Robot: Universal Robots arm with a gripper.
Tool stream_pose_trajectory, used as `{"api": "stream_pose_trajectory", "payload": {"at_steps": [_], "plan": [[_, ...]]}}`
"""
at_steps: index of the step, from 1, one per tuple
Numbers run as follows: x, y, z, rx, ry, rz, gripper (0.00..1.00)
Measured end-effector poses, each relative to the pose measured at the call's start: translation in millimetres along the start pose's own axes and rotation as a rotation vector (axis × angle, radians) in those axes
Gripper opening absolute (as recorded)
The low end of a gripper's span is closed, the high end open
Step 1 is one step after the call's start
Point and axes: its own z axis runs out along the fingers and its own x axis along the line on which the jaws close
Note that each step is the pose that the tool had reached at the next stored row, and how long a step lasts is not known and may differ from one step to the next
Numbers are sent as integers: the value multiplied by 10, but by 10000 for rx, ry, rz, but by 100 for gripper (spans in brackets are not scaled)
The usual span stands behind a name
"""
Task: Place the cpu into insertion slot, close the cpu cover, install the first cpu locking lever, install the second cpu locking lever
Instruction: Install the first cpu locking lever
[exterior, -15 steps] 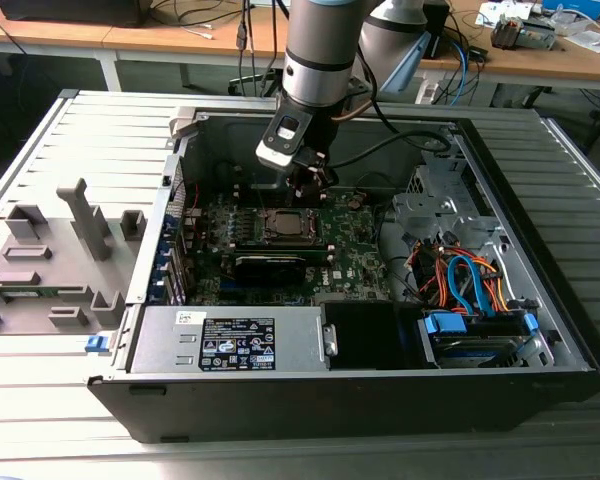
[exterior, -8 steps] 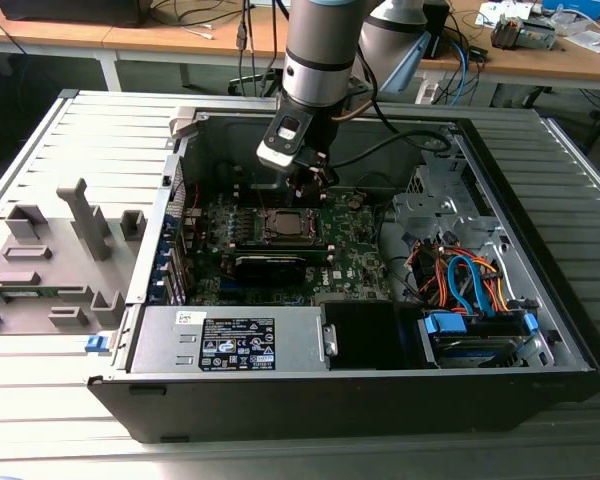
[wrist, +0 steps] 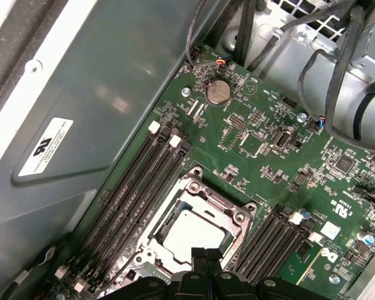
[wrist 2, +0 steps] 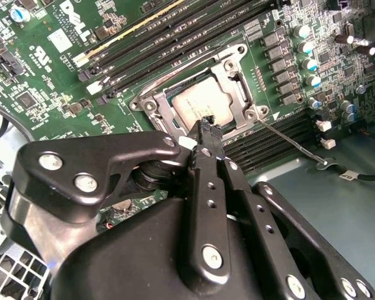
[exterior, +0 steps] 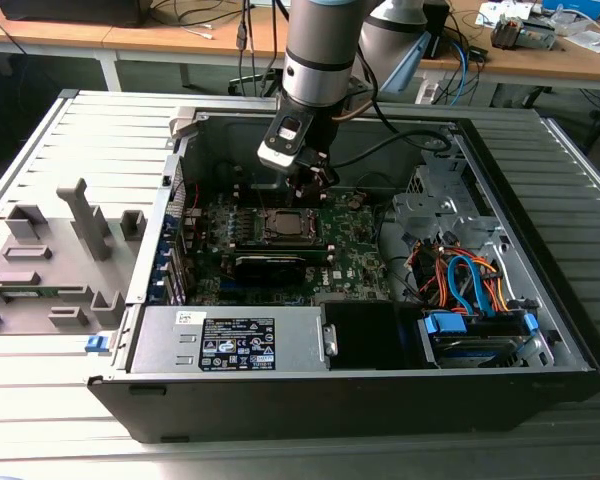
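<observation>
**Cpu seated under lowered cover, jaws clenched close above**

The cpu [wrist 2: 197, 103] is seen lying flat inside the square opening of the cover [wrist 2: 239, 87], with its pale metal top exposed. The cover is laid down flat around it on the green motherboard [wrist: 269, 125], inside the open case [exterior: 540, 330] that is set on the grey slatted counter [exterior: 40, 420].

In both wrist views the jaws are pressed together with nothing gripped between them. Their black tips are held close over the cover's edge, and it cannot be told whether the cover is touched. In the exterior view the arm [exterior: 320, 50] is lowered into the case from above the cover.

A thin metal lever [wrist 2: 294, 142] is shown running out from one corner of the cover, angled away from it and not tucked along its side. Black slots [wrist: 137, 181] are ranged on two opposite sides of the cover. A coin cell [wrist: 217, 92] is mounted on the board, well apart from the cover.
</observation>
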Motion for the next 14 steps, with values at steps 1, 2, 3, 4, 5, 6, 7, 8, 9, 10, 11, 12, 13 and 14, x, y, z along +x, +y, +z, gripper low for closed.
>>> {"api": "stream_pose_trajectory", "payload": {"at_steps": [1,2,3,4,5,6,7,8,9,10,11,12,13,14], "plan": [[0,0,0,0,0,-9,11],[0,0,0,0,-1,-18,11],[0,0,0,1,-1,-29,11],[0,0,0,1,-1,-38,11],[0,0,0,2,-2,-54,11],[0,0,0,3,-3,-68,11],[0,0,0,3,-4,-82,11],[0,0,0,4,-4,-101,11],[0,0,0,5,-5,-118,11],[0,0,0,5,-6,-132,11],[0,0,0,5,-6,-141,11],[0,0,0,6,-6,-150,11],[0,0,0,6,-7,-159,11],[0,0,0,7,-8,-171,11]]}}
